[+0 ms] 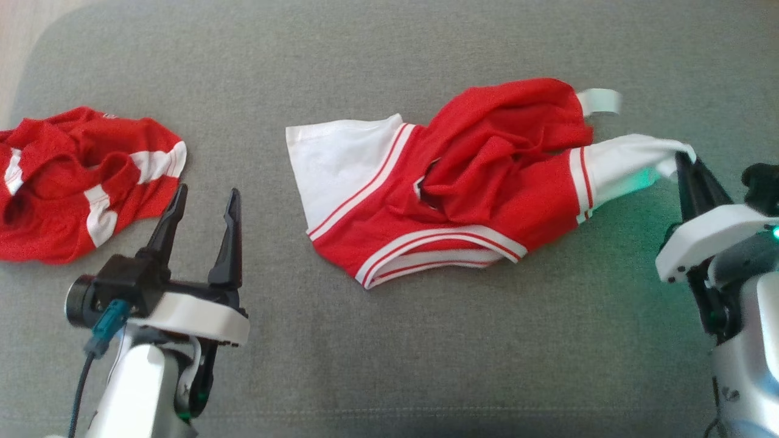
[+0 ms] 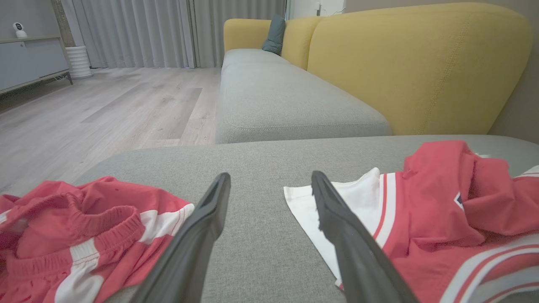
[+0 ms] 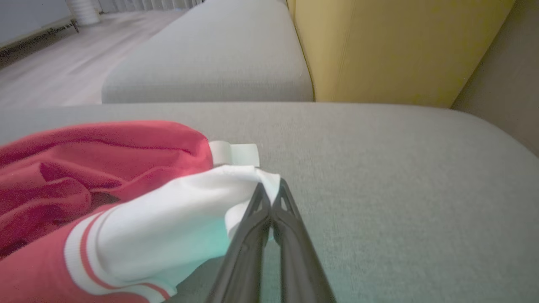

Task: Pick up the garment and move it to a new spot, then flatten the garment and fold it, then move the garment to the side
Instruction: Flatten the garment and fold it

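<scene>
**Clerk:** Item one, garment (image 1: 462,201): red jersey with white sleeves, crumpled in the middle of the cushion. Held by?

**Checker:** By the right gripper (image 1: 688,159), jaws pinched together on the tip of the white sleeve (image 3: 177,227). The left gripper (image 1: 204,210) stands with jaws spread wide and nothing between them, between the jersey and a second red garment (image 1: 73,176).

**Clerk:** Risks?

**Checker:** The pinch is thin, at the sleeve's very edge. A pull may slip the cloth free, or lift only the sleeve while the bunched body trails and twists. A leftward sweep could snag the second red garment.

**Clerk:** Surface and room?

**Checker:** Grey woven sofa seat (image 1: 389,365), likely some drag on cloth. Yellow backrest (image 2: 421,63), teal pillow (image 2: 274,33), pale wooden floor (image 2: 105,109), grey curtains (image 2: 139,29).
</scene>
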You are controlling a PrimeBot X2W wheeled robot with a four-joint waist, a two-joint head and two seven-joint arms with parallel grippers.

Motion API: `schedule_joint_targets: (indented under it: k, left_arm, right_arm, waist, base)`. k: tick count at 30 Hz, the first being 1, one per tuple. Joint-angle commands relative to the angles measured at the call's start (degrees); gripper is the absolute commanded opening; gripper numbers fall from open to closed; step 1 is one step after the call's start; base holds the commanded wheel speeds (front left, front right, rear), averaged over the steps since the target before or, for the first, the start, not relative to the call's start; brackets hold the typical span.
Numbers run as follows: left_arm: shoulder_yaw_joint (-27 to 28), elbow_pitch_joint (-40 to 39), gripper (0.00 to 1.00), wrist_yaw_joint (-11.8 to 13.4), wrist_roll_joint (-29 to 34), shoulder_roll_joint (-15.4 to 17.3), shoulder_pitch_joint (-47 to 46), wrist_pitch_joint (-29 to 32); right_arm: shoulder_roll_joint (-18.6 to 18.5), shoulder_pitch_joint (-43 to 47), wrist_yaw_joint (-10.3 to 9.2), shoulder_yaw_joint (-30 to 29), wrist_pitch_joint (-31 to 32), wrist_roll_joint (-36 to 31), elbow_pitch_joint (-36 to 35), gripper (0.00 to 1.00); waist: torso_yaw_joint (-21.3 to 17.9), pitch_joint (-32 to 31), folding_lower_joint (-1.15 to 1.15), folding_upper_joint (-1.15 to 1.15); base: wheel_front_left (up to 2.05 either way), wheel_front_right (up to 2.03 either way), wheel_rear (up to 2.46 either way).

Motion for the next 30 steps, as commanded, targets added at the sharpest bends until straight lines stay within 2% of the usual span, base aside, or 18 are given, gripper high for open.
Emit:
schedule_joint_targets:
  k: [1, 10, 11, 12, 23, 30]
  left_arm:
    - [2.53, -1.66, 1.00, -0.42, 0.85, 0.36, -2.82, -0.71]
    - [3.32, -1.13, 1.00, -0.83, 1.59, -0.53, -2.59, -0.71]
    - [3.47, -1.07, 1.00, -0.86, 1.69, -0.57, -2.46, -0.71]
    - [3.60, -1.02, 1.00, -0.89, 1.81, -0.62, -2.32, -0.71]
    - [4.55, -2.44, 1.00, -0.17, 3.36, -0.85, 0.49, -0.71]
    - [4.83, -2.73, 1.00, -0.04, 3.54, -0.61, 2.05, -0.71]
  right_arm:
    - [-0.95, -0.75, -0.04, 0.67, 1.96, 0.10, -0.27, 0.00]
    - [1.98, 4.41, -0.04, -0.53, 5.53, 1.05, 0.86, 0.00]
    - [2.39, 5.04, -0.04, -0.71, 5.10, 0.78, 0.23, 0.42]
    - [2.76, 5.72, -0.04, -0.96, 4.76, 0.40, -0.34, 1.00]
    - [5.91, 12.75, -0.04, 1.05, -5.57, -2.40, -15.76, 1.00]
    - [6.74, 15.79, -0.04, 3.44, -6.20, -2.44, -20.98, 1.00]
  waist:
    - [0.54, 0.49, 0.00, 0.00]
    - [0.45, 0.74, 0.00, 0.00]
    - [0.27, 0.63, 0.00, 0.00]
    - [0.11, 0.43, 0.00, 0.00]
    - [-1.93, -2.46, 0.00, 0.00]
    - [-2.84, -3.64, 0.00, 0.00]
  base:
    - [0.00, 0.00, 0.00]
    - [0.00, 0.00, 0.00]
    - [0.00, 0.00, 0.00]
    - [0.00, 0.00, 0.00]
    - [0.00, 0.00, 0.00]
    - [0.00, 0.00, 0.00]
